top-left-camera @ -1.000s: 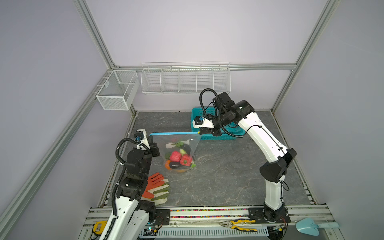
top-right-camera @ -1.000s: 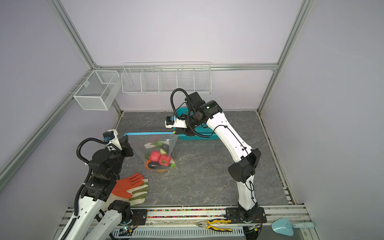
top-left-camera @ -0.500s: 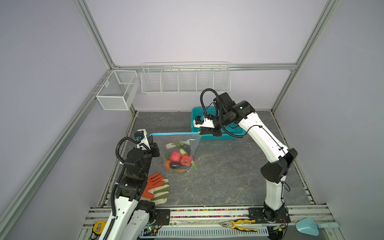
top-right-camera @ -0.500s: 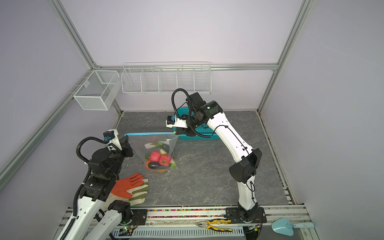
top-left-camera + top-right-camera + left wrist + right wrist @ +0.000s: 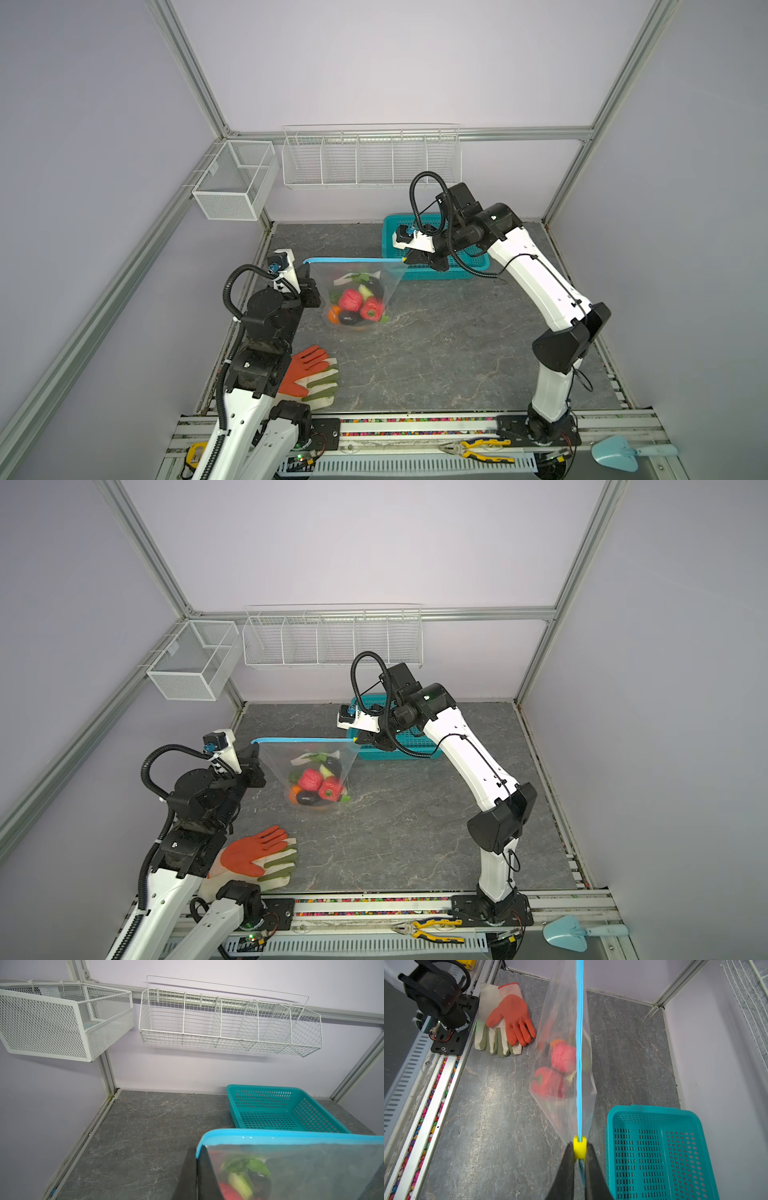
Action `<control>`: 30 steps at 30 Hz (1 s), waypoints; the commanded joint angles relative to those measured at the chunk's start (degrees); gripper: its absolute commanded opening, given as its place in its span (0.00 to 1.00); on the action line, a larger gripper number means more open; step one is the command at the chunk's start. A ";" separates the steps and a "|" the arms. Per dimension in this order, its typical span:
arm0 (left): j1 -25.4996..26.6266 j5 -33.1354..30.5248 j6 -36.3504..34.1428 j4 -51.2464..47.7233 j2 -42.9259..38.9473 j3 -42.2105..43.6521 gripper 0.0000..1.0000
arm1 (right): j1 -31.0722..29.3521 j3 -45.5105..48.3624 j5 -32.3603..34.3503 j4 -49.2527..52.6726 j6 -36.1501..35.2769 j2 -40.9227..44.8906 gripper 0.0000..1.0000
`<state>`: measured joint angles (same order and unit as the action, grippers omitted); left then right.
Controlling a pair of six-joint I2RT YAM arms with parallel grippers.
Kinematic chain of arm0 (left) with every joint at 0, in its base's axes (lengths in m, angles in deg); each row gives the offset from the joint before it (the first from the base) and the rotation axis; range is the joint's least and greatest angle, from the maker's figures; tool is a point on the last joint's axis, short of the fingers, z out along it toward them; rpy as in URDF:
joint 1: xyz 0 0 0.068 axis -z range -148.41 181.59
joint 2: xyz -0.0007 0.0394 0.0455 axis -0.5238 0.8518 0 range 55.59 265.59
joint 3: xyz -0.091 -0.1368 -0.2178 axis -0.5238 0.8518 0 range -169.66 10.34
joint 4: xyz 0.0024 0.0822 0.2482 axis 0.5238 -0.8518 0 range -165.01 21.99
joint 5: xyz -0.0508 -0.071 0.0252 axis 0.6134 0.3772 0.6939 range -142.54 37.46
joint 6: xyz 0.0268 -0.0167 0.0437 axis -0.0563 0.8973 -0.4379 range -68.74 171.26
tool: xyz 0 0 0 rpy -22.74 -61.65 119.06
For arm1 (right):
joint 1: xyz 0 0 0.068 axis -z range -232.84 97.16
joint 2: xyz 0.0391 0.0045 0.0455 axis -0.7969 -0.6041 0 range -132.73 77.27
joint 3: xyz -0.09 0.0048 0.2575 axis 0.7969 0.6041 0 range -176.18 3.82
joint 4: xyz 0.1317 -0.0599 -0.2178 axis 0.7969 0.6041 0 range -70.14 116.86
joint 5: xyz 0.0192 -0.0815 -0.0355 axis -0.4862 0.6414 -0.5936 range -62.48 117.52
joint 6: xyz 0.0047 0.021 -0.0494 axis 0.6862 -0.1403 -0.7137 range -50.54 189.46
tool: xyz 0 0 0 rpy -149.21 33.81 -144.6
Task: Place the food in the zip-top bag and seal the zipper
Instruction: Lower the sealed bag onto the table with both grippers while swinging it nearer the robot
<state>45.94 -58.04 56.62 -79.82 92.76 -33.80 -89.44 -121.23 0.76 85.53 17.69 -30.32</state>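
Note:
The clear zip-top bag (image 5: 324, 278) hangs above the table, stretched between both grippers in both top views. The food (image 5: 353, 301), red, green, orange and dark purple pieces, lies bunched in its bottom (image 5: 316, 783). The light-blue zipper (image 5: 353, 260) runs taut along the top edge (image 5: 303, 740). My left gripper (image 5: 305, 270) is shut on the bag's left corner just under the strip (image 5: 197, 1157). My right gripper (image 5: 409, 259) is shut on the yellow slider (image 5: 579, 1147) at the zipper's right end. In the right wrist view the strip (image 5: 579, 1043) looks closed along its length.
The teal basket (image 5: 388, 224) stands right behind the right gripper, and is seen bare inside in the left wrist view (image 5: 270, 1093). Orange-and-green gloves (image 5: 311, 374) lie front left. White wire baskets (image 5: 370, 158) hang on the back wall. Pliers (image 5: 478, 449) and a blue scoop (image 5: 619, 453) lie on the front rail.
The right gripper has edged slightly to the right with the slider. The left arm and the bag with its food have risen slightly.

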 commanded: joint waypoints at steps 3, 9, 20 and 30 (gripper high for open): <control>-0.57 0.93 0.79 -1.15 -2.29 -3.81 0.00 | -2.38 3.51 1.01 -0.26 5.52 6.12 0.06; -0.64 -0.02 -0.85 -3.15 -2.99 -6.15 0.00 | -7.14 15.14 4.22 -6.49 11.75 15.15 0.06; -0.56 6.32 -0.73 -2.98 -1.01 -7.34 0.00 | -17.62 33.45 7.52 -22.30 36.54 29.35 0.06; -0.38 20.70 2.96 2.86 12.89 -6.60 0.00 | -19.47 52.10 11.63 -36.99 54.76 39.98 0.06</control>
<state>45.81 -42.13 57.15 -81.33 101.98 -40.25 -108.72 -71.18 11.38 53.92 65.06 6.64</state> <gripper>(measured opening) 0.047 0.096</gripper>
